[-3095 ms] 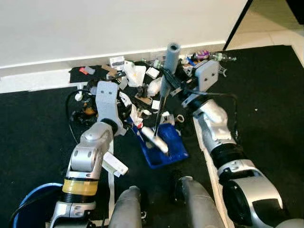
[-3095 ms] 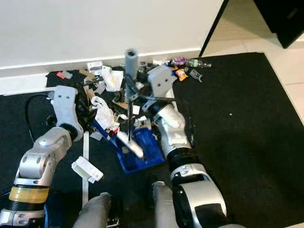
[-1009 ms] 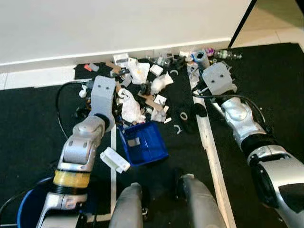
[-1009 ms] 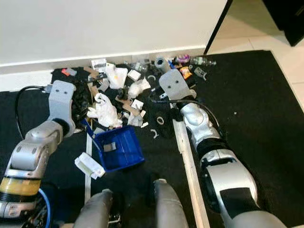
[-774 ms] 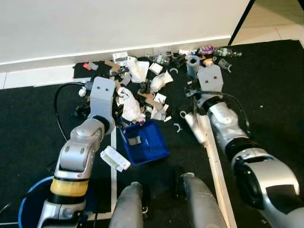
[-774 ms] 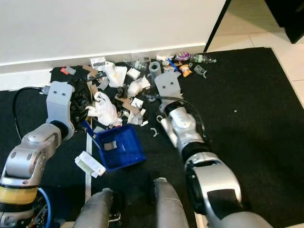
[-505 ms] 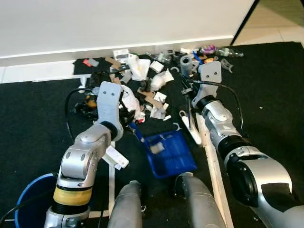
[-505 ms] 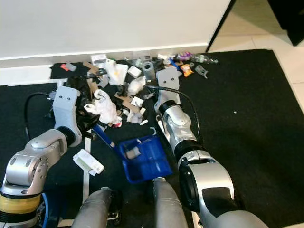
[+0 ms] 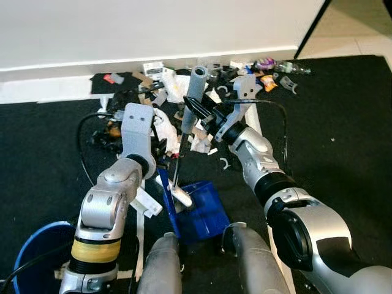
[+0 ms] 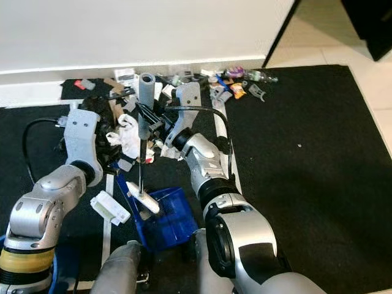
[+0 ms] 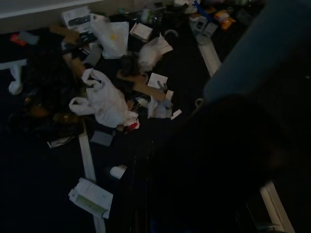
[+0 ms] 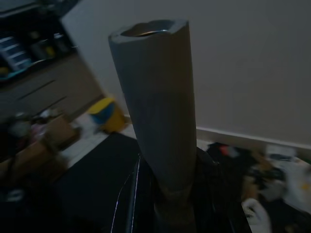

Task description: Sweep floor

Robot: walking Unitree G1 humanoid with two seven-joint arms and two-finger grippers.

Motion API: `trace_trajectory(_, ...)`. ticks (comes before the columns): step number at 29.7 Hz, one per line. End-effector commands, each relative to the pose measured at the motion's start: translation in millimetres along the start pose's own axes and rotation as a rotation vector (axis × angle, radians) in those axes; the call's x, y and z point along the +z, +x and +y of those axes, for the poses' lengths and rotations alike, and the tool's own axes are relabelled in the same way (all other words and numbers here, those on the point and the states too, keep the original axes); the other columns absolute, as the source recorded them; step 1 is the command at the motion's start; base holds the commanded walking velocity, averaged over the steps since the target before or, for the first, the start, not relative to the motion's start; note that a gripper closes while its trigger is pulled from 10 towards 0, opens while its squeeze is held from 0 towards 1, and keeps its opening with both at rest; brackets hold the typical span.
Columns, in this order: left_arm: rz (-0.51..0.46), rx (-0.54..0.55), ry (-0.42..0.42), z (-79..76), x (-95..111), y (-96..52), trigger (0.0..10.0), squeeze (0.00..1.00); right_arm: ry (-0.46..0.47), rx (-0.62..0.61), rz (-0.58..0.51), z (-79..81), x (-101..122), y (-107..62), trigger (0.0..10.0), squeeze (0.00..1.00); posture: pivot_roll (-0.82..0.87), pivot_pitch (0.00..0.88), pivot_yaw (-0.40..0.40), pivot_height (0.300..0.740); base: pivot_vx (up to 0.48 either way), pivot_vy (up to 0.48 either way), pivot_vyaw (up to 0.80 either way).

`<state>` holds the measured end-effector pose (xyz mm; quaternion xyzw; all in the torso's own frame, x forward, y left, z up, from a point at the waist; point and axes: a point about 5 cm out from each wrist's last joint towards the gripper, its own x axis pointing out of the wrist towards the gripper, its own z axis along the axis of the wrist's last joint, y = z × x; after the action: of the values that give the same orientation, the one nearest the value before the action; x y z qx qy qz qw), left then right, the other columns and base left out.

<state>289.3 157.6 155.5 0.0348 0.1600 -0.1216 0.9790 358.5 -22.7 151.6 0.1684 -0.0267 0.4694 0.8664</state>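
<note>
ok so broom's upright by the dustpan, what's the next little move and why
Probably draw the broom back toward the robot so its head drags scraps into the blue dustpan. The right claw is shut on the grey handle, the head sits at the pan's mouth, and most of the litter lies beyond it along the wall, so the next stroke should reach out there.

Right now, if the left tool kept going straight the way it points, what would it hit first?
Most likely the white crumpled plastic bag, lying in the litter pile on the black mat ahead of the left tool. Depth is unclear, so the cardboard scraps beside it could come first.
</note>
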Motion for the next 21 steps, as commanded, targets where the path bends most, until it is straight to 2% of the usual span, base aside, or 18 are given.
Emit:
trace_trajectory(1, -0.056, 0.001, 0.002, -1.0, 8.4, 0.6, 10.0, 0.0, 0.072, 0.028, -0.032, 4.4, -6.4, -3.2, 10.0, 0.0, 0.2, 0.319, -0.042, 0.74, 0.0, 0.0, 0.0)
trace_trajectory(3, -0.061, 0.007, 0.001, 1.1, 9.6, 0.2, 10.0, 0.0, 0.054, 0.018, -0.062, 0.3, 2.0, -5.4, 10.0, 0.0, 0.2, 0.318, -0.043, 0.74, 0.0, 0.0, 0.0)
trace_trajectory(6, -0.102, 0.031, -0.043, 13.6, 19.7, -5.3, 10.0, 0.0, -0.072, -0.059, -0.182, -16.3, 43.1, -17.1, 10.0, 0.0, 0.17, 0.298, -0.044, 0.74, 0.0, 0.0, 0.0)
trace_trajectory(11, -0.125, 0.045, -0.074, 21.0, 25.7, -9.2, 10.0, 0.0, -0.127, -0.106, -0.241, -22.7, 63.2, -25.2, 10.0, 0.0, 0.16, 0.291, -0.043, 0.74, 0.0, 0.0, 0.0)
trace_trajectory(15, -0.185, 0.109, -0.132, 43.8, 42.3, -22.5, 10.0, 0.0, -0.234, -0.202, -0.352, -30.3, 106.7, -51.4, 10.0, 0.0, 0.14, 0.269, -0.037, 0.74, 0.0, 0.0, 0.0)
trace_trajectory(19, -0.211, 0.109, -0.117, 48.6, 47.6, -28.2, 10.0, 0.0, -0.254, -0.227, -0.392, -31.1, 126.3, -64.5, 10.0, 0.0, 0.13, 0.258, -0.036, 0.74, 0.0, 0.0, 0.0)
trace_trajectory(21, -0.224, 0.109, -0.138, 48.9, 48.8, -29.6, 10.0, 0.0, -0.251, -0.268, -0.419, -36.5, 137.2, -72.8, 10.0, 0.0, 0.12, 0.251, -0.037, 0.74, 0.0, 0.0, 0.0)
